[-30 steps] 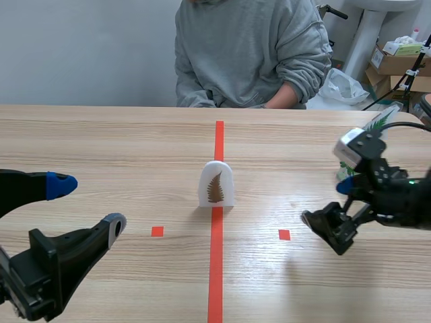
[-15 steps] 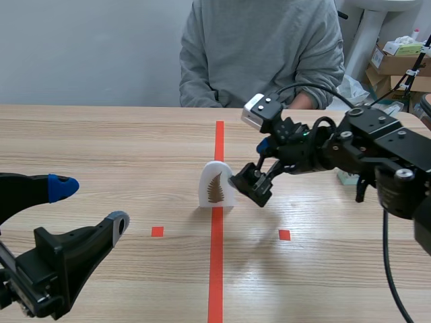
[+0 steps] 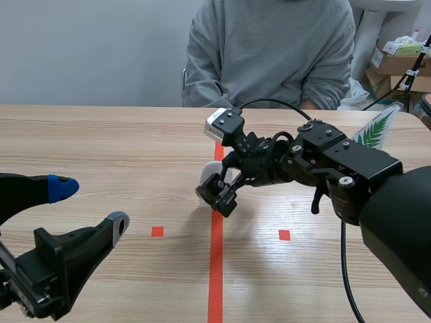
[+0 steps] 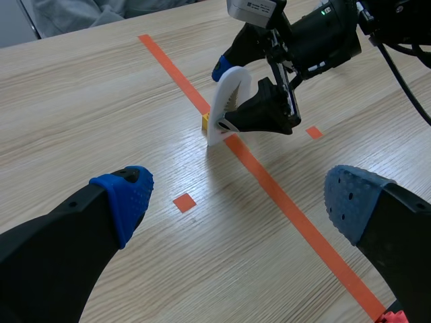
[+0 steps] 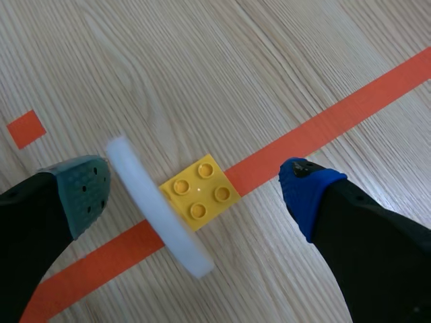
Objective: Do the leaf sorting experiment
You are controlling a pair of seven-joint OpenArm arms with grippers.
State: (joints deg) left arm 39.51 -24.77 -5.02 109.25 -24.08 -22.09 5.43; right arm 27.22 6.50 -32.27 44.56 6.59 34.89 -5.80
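Wooden bench (image 3: 101,148); right claw (image 5: 195,192) apart, astride white leaf card (image 5: 158,208) on yellow brick (image 5: 209,185), not yet clamped; left claw (image 4: 239,198) apart, well away; sorting seemingly just starting, card still unsorted.

My right gripper (image 3: 219,192), fingers spread, straddles the white leaf card (image 3: 230,176); my left gripper (image 3: 89,206) gapes wide, high up.

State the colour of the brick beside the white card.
Yellow. The brick shows best in the right wrist view.

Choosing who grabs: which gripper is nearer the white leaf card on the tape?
Right. The right gripper straddles the white leaf card, open fingers either side. The left gripper hangs open well short of it, nearer the robot.
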